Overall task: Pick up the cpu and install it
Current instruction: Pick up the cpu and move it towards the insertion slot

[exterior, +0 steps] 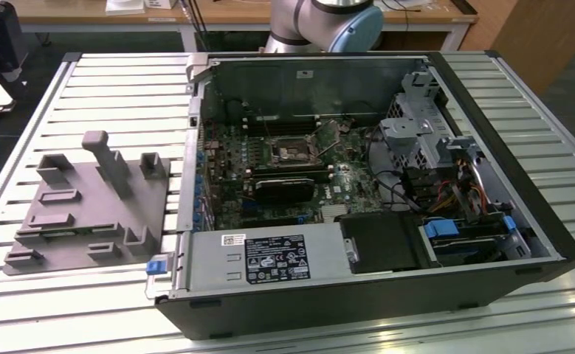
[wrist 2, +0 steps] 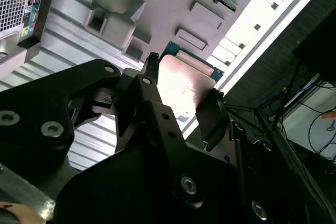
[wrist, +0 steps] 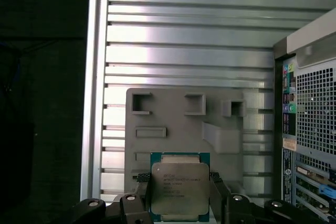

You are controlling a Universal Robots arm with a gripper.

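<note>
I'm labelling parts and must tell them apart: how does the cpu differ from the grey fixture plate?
The cpu is shiny silver with a green edge; the fixture plate is matt grey. The cpu is flat; the fixture plate carries raised blocks and pegs. The cpu is clamped in the gripper; the fixture plate lies on the slatted table. Both are roughly rectangular.

1. Exterior view: case walls (exterior: 312,70) ringed the socket (exterior: 292,153), uncovered from above; a dark card (exterior: 282,188) sat at its 6 o'clock.
2. At the case's 9 o'clock, upright pegs (exterior: 100,151) crowded the grey fixture (exterior: 71,221).
3. That fixture lay straight beyond the gripper (wrist: 179,192) clamping the cpu (wrist: 178,182).
</note>
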